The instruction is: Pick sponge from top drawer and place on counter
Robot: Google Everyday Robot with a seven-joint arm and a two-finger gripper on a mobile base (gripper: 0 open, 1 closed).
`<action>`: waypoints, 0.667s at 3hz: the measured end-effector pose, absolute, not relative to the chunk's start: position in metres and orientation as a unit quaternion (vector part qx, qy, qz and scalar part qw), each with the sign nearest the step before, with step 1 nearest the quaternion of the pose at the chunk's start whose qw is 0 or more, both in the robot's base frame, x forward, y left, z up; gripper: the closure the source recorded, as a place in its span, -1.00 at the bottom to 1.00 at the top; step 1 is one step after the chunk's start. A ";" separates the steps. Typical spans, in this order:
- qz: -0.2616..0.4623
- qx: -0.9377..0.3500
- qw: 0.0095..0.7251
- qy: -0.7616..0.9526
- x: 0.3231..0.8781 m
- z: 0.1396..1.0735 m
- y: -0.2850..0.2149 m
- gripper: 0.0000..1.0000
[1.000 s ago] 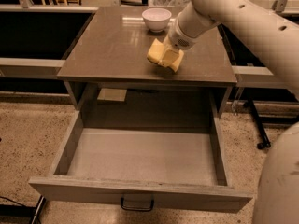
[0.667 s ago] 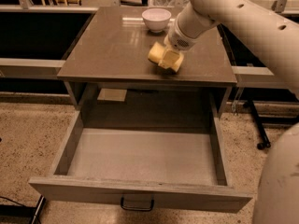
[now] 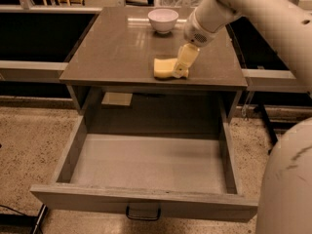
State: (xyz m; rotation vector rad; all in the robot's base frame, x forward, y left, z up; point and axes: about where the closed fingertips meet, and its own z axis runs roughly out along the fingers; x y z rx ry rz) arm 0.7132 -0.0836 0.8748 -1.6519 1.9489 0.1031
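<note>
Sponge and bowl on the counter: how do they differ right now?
The sponge is yellow and low; the bowl is white, round and taller. The sponge lies near the front edge beside the end effector; the bowl stands at the back, alone. Both rest on the counter.

White arm (image 3: 253, 13) slanting down from upper right, cream pincer (image 3: 181, 71) at its tip, pointed downward mid-view

Small yellow-orange foam sponge (image 3: 164, 67), wavy outline: lies flat on counter, toward 5 o'clock from tabletop centre, near front edge. Glossy grey-brown square counter (image 3: 117, 48): level, slightly reflective. Wide shallow grey top drawer (image 3: 146, 203): pulled out at 6 o'clock below counter, grey floor showing, small dark pull handle (image 3: 143, 212) on front panel. Cream-yellow gripper (image 3: 182, 70): at sponge's 3 o'clock side, raised clear of it.
</note>
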 end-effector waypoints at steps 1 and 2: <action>0.060 -0.633 0.254 0.729 0.693 0.912 -0.106 -1.00; 0.060 -0.633 0.254 0.729 0.693 0.911 -0.106 -1.00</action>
